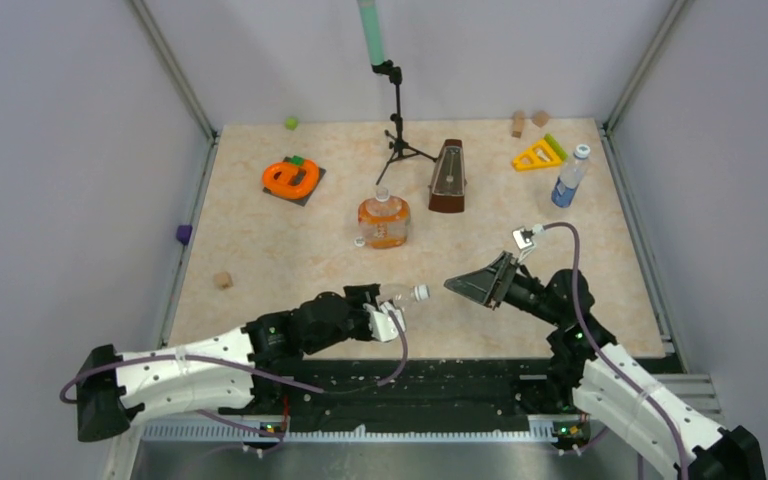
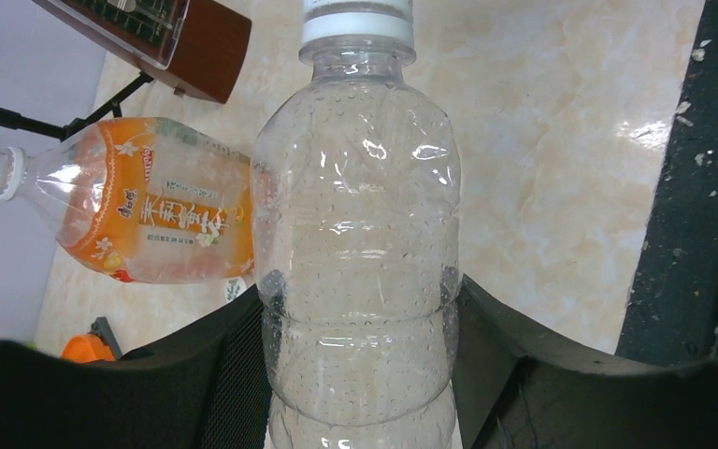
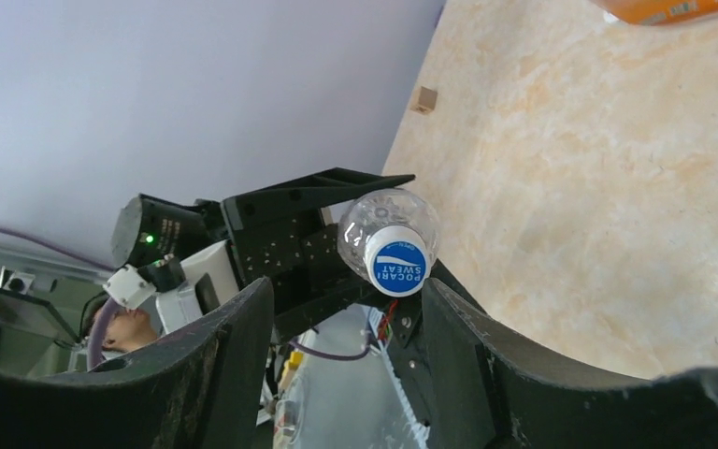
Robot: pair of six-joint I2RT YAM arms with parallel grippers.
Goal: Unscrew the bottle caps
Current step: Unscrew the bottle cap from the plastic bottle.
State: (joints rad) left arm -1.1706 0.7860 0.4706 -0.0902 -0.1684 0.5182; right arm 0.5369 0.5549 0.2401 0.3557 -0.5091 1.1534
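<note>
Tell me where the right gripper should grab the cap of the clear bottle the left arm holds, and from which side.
Grip the cap by its round side wall, coming straight in end-on from the robot's right. The clear bottle, clamped in the left gripper, lies roughly level with its cap facing the open right gripper.

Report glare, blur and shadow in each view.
Top external: even light, soft shadows, everything sharp. Left wrist: bright glints on the bottle, a glare patch on the table, left fingers dark and soft. Right wrist: cap crisp, right fingers blurred and underlit.
</note>
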